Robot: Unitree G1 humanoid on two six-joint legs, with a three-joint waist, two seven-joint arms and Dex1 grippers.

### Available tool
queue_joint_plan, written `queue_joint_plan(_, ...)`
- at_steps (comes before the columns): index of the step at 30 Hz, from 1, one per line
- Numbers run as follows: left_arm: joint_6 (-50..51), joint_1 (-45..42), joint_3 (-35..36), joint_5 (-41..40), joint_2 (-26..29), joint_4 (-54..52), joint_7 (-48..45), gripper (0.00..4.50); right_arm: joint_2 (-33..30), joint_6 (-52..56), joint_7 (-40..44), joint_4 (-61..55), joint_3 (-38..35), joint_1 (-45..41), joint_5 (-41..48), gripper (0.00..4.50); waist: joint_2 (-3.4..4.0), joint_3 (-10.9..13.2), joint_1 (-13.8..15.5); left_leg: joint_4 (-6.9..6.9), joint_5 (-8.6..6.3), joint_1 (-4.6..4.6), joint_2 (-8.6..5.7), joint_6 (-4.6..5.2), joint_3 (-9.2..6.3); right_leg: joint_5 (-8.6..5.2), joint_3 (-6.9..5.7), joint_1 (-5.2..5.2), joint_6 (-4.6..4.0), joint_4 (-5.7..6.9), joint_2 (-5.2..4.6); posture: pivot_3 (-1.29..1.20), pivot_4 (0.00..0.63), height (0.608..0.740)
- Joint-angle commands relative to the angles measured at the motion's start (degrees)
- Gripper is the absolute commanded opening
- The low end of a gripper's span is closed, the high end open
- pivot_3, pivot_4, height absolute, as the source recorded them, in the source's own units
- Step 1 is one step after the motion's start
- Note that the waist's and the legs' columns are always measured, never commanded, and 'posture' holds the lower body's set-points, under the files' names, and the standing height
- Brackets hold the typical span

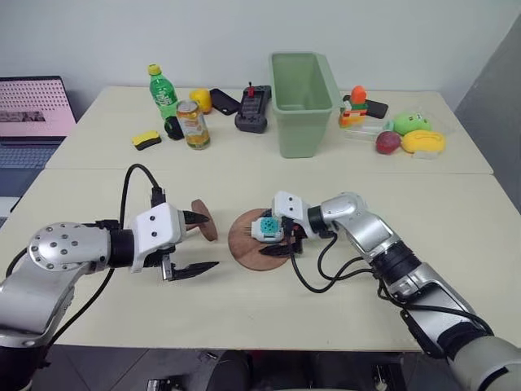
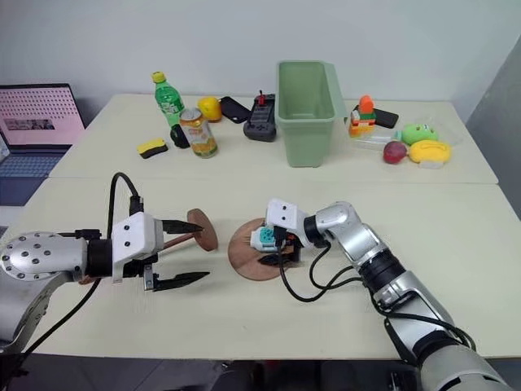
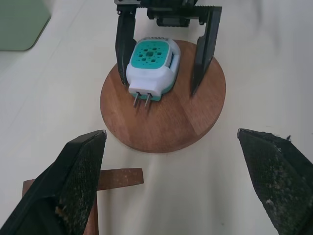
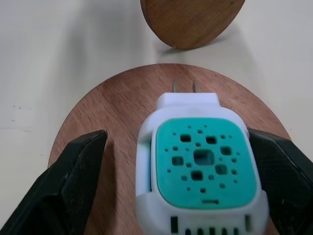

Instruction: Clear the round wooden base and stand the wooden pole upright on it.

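Base: we are seeing the round wooden base (image 1: 248,236) lying flat on the near table (image 1: 244,309), in front of us, not yet cleared
Obstruction: a white and teal plug-in device (image 4: 200,166) is sitting on the base, its two metal prongs pointing towards our left arm
Pole: the wooden pole (image 2: 181,237) is lying on its side just left of the base, its end disc (image 1: 205,220) standing on edge nearest the base and apart from it, the rod running back under our left gripper
Right gripper: our right gripper (image 3: 164,58) is standing wide open around the device, one finger on either side, gripping nothing yet; the left wrist view is showing a gap on one side
Left gripper: our left gripper (image 1: 195,244) is hanging wide open and empty above the pole, fingertips pointing at the base
Step, as we are judging it: closing on the device to lift it off
Handling, device: we are expecting light, hard, smooth plastic that could slip; the flat side walls look the best hold, well clear of the prongs
Handling, pole: we are judging it stiff, light and prone to rolling; taking the rod near mid-length should let the disc end swing down onto the base
Risk: the base may be sliding if nudged
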Motion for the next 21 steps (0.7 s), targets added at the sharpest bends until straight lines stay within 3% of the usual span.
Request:
queue_joint_plan(1,0.1,-1.0,-0.2,-0.4,-0.7,-1.9,0.8,4.5,0.5,-1.7,-0.1,-0.3,-1.8,-1.5,-0.7,4.03,0.0,0.0,0.0,0.0,0.0,0.0,0.0,0.0,0.0,0.0,0.0,0.0,0.0,0.0,0.0,0.0,0.15,0.74)
queue_joint_plan(6,0.2,-2.8,-0.6,-1.8,-1.8,-2.0,0.4,4.5,-1.1,-2.9,-0.9,-2.5,-2.9,0.0,-1.4,2.87,0.01,0.0,0.1,0.0,0.0,0.0,-0.01,0.0,0.0,0.0,0.0,0.0,0.0,0.0,-0.01,0.0,0.15,0.74)
queue_joint_plan(11,4.1,-8.1,-1.7,-5.4,-4.2,-2.0,1.6,4.5,-6.0,0.4,-4.1,-13.0,-8.6,4.0,-0.2,2.82,0.01,0.0,0.4,0.02,0.0,-0.03,-0.04,0.0,-0.02,0.0,-0.02,0.01,0.0,-0.01,-0.02,0.0,0.15,0.74)
queue_joint_plan(15,5.3,-14.6,-6.2,-6.2,-8.1,0.0,1.6,4.5,-12.0,8.5,-9.3,-25.1,-17.4,10.7,1.6,2.82,0.01,0.0,1.1,0.08,0.0,-0.11,-0.11,0.0,-0.03,0.0,-0.02,0.03,0.01,-0.02,-0.03,0.0,0.15,0.74)
queue_joint_plan(18,4.3,-21.0,-12.8,-3.7,-15.1,4.9,2.4,4.5,-17.5,13.4,-15.3,-32.5,-27.3,20.7,1.0,2.82,0.03,0.0,1.8,0.17,0.0,-0.14,-0.24,0.01,-0.09,0.0,-0.08,0.1,0.02,-0.02,-0.02,0.0,0.15,0.74)
queue_joint_plan(21,2.8,-25.6,-17.6,-1.5,-21.4,9.3,2.8,4.5,-19.1,17.5,-20.6,-37.0,-35.2,28.8,1.4,2.81,0.0,0.0,2.4,0.32,-0.01,-0.2,-0.31,0.02,-0.03,0.0,-0.06,0.15,0.03,-0.02,-0.02,0.0,0.15,0.74)
